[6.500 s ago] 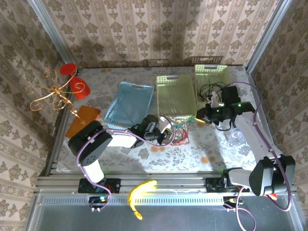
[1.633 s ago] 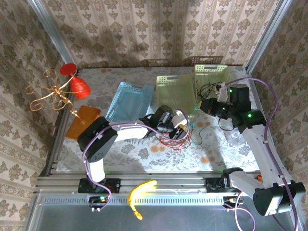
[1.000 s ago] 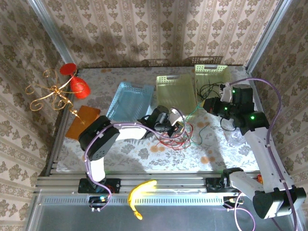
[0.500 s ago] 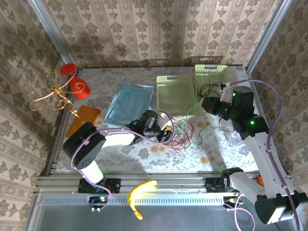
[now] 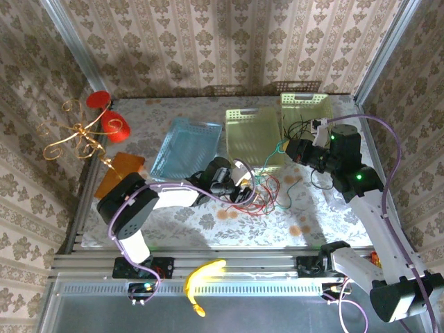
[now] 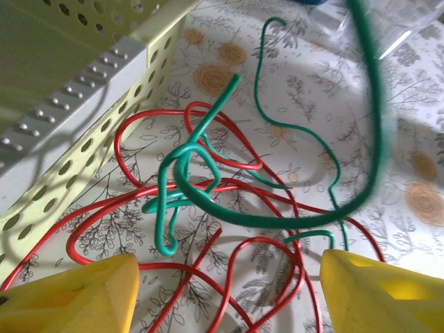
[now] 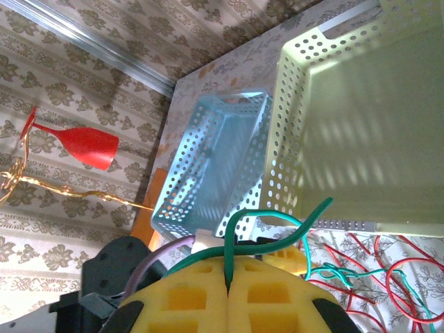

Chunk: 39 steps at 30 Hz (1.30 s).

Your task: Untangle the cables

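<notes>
Wallpapered walls on three sides enclose a worktop (image 5: pixel 182 223) laid with a floral cloth. Item one: a large yellow-green perforated basket (image 5: pixel 253 135) at centre back, with a blue perforated basket (image 5: pixel 186 146) just left of it and a smaller yellow-green basket (image 5: pixel 304 107) at back right. Item two: a gold wire stand (image 5: pixel 73 135) at far left carrying red goblets (image 5: pixel 116 127), with an orange sheet (image 5: pixel 114 173) below it. Item three: the red cable (image 6: pixel 117 154), lying in loose loops on the cloth in front of the large basket's near corner, crossing itself several times. Item four: the green cable (image 6: pixel 277 222), knotted in a small kinked loop over the red loops, then sweeping out in a broad arc and rising off the cloth toward my right side. Item five: the black cable (image 5: pixel 300 129), a separate small heap at back right, mostly inside the smaller basket and apart from the red and green tangle. My left hand (image 6: pixel 225 295) hovers low over the tangle with its yellow fingers (image 6: pixel 69 298) spread wide, nothing gripped between them; the red and green loops lie under the gap. My right hand (image 7: pixel 227 284) is raised above the worktop to the right of the large basket, its two yellow pads pressed together on the green cable, which sticks up out of the seam between them.
</notes>
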Tool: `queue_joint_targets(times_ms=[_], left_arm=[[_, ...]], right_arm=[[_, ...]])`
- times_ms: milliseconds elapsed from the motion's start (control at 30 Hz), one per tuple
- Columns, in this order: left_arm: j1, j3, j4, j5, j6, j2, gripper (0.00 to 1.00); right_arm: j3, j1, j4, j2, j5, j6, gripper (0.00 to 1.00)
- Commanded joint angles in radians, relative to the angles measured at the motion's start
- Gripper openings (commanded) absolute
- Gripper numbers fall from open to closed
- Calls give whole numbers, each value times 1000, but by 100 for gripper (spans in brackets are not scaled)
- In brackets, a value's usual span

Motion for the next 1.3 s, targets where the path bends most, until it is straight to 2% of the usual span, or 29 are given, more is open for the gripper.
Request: queue_joint_targets(times_ms=[0,100,167,400,500,533,733,933,1267], left_arm=[[-1,38,79,-31,-23,51,69],[1,53,138,-48,-45,82,67],[0,57,182,-53,-63,95,61],[-3,79,263,-28,-101,119,24],[-2,80,276,-24,-115,117,2],[-2,79,277,-24,-118,113,0],[-2,52,210,-46,-99,79,0],[22,-43,180,-64,-110,54,0],[47,-162,161,-73,-107,-12,0]], right_arm=[[28,1,35,-3,-41,34,0],[26,-16,60,-7,-79,81,0],[20,-37,89,-13,-115,117,0],[12,-93,119,-22,-208,181,0],[10,-101,113,-23,-217,185,0],[10,-102,110,-23,-217,187,0],[35,-118,102,-28,-218,176,0],[114,-172,62,-26,-245,158,0],[196,-191,156,0,-159,163,0]])
